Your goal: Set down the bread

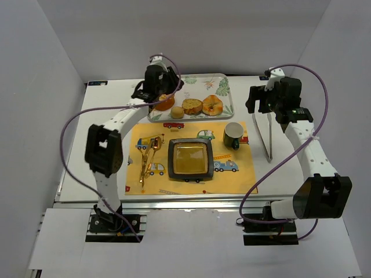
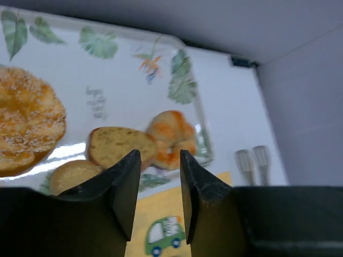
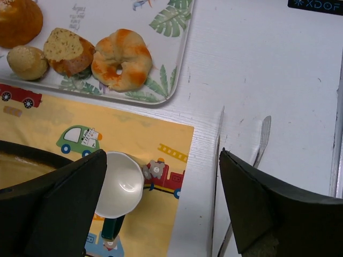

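A leaf-patterned tray at the back holds several breads: a sesame bun, a small roll, a cut slice and a ring-shaped bread. My left gripper hovers over the tray's left part by the sesame bun. In the left wrist view it is slightly open and empty, with the slice and ring bread beyond its tips. My right gripper is raised at the right. In its wrist view it is wide open and empty.
A yellow car-print placemat carries a black square plate, a green cup and gold cutlery. Silver tongs lie on the white table right of the mat, below the right gripper.
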